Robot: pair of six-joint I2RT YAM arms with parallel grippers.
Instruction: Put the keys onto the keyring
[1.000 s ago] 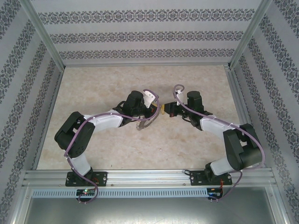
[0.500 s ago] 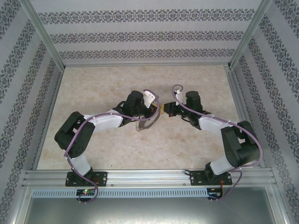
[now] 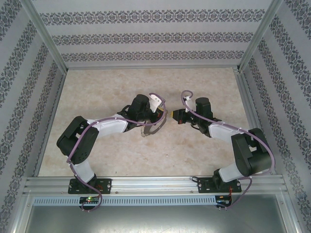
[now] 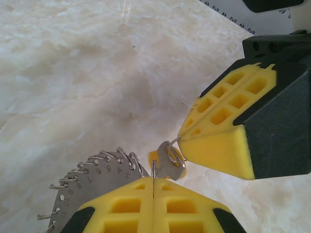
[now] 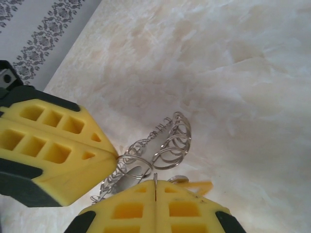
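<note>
the keyring [image 4: 97,177], a flat grey metal plate stamped with numbers and fringed with small wire loops, hangs from the left gripper [image 4: 153,187], whose yellow jaws are pressed together on its edge. from the right wrist the same keyring [image 5: 165,143] shows as a cluster of silver loops fanning out just beyond the left gripper [image 5: 114,154]. the key [image 5: 194,185], yellowish at the head, pokes out just above the tips of the right gripper [image 5: 155,187], and those jaws are closed flat on it. in the left wrist view the key [image 4: 167,162] sits between the two tips, touching the keyring's loops, with the right gripper [image 4: 187,138] right against it.

from above, the left gripper [image 3: 158,116] and right gripper [image 3: 171,115] meet nose to nose over the middle of the tabletop [image 3: 107,87], the keyring [image 3: 148,130] hanging under the left one. the tabletop is pale, cream-marbled and glossy. wallpapered panels [image 3: 146,39] with bands of dark floral pattern stand on three sides, and an aluminium rail [image 3: 155,184] runs along the near edge.
</note>
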